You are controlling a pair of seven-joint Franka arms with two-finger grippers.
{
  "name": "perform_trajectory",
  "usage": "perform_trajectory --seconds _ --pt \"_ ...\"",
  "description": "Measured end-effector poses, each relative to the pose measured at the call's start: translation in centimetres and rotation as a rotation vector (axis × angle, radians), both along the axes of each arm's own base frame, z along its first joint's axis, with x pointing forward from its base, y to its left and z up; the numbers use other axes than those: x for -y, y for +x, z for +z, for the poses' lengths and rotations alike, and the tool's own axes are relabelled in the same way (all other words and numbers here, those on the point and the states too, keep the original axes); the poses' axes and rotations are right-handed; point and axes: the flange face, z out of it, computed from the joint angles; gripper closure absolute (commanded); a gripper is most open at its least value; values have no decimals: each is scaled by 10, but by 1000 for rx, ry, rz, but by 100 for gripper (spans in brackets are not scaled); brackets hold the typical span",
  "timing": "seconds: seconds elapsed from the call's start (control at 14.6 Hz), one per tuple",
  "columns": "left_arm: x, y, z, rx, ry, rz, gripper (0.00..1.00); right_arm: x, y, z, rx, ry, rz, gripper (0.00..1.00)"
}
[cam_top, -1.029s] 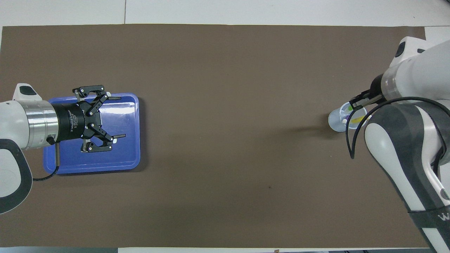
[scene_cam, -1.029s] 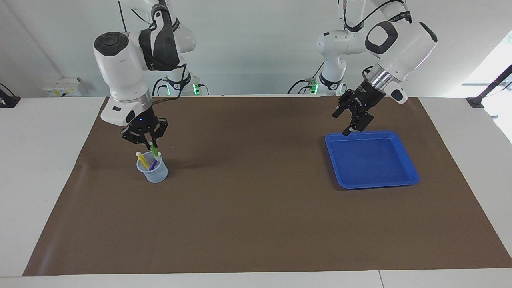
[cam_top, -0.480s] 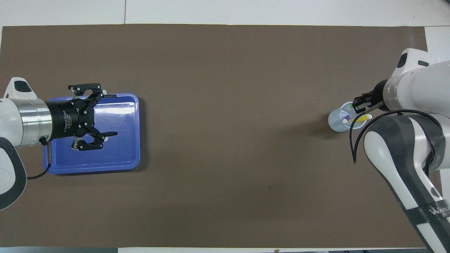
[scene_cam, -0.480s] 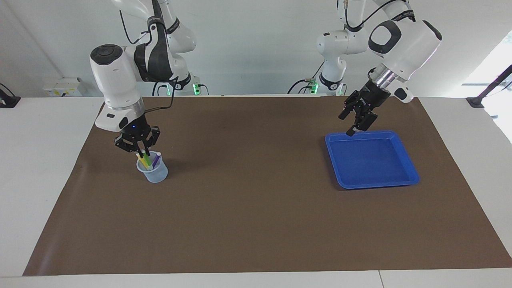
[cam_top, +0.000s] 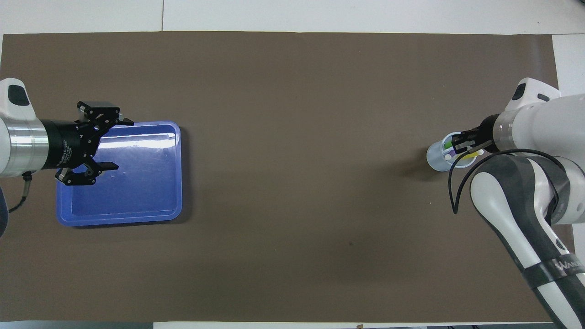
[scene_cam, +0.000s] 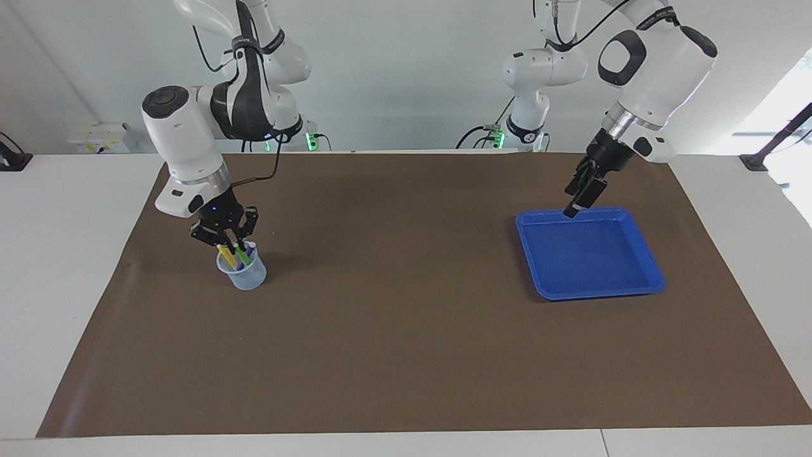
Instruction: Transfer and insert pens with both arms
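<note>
Left arm: enters the overhead view from the left edge and reaches over the blue tray.
Left gripper (cam_top: 112, 144): raised over the tray edge nearest the left arm's end of the worktop, fingers spread wide, nothing between them.
Blue tray (cam_top: 137, 201): shallow and rectangular, flat on the brown mat toward the left arm's end – its floor is bare.
Brown mat (cam_top: 292, 183): covers most of the white worktop (scene_cam: 70, 266); the wide middle stretch between tray and cup holds nothing.
Clear cup (scene_cam: 247, 276): small, pale and see-through, upright on the mat toward the right arm's end, well apart from the tray.
Yellow pen (scene_cam: 224, 256): stands slanted in the cup, its top leaning out over the rim.
Green pen (scene_cam: 242, 258): in the cup between the other two – its upper end sits between the right gripper's fingertips.
Purple pen (scene_cam: 248, 251): leans in the cup beside the green one, pale cap end up.
Right gripper (scene_cam: 233, 245): directly over the cup mouth, pointing down, fingertips pinched together on the top of the green pen, outer links splayed to the sides.
Right arm: bends down from its base to the cup, a black cable looping beside the wrist.
</note>
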Motion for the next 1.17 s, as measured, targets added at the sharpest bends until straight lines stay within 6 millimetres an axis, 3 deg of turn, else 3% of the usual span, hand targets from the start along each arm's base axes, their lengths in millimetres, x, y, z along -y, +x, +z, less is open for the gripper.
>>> perform_trajectory --seconds 0.07,0.14,0.21,0.48,0.75,0.96,1.17 --pt "-8 4 5 -3 38 -58 0 2 -1 -4 2 1 -4 44" --pt "-16 6 10 -12 77 -126 0 4 -2 -8 5 2 -9 14" --pt "-23 8 15 -27 124 -216 0 5 -3 -10 7 3 -16 0" --pt "-43 3 35 -75 239 -587 0 8 -2 -8 14 11 -69 0" --pt "-75 -8 50 -92 240 -932 0 14 5 7 38 15 -98 0" --pt "-70 -12 50 -108 231 -1028 0 24 10 30 19 27 -179 0" --pt "-64 -12 57 -98 239 -1047 0 30 15 68 -19 35 -232 0"
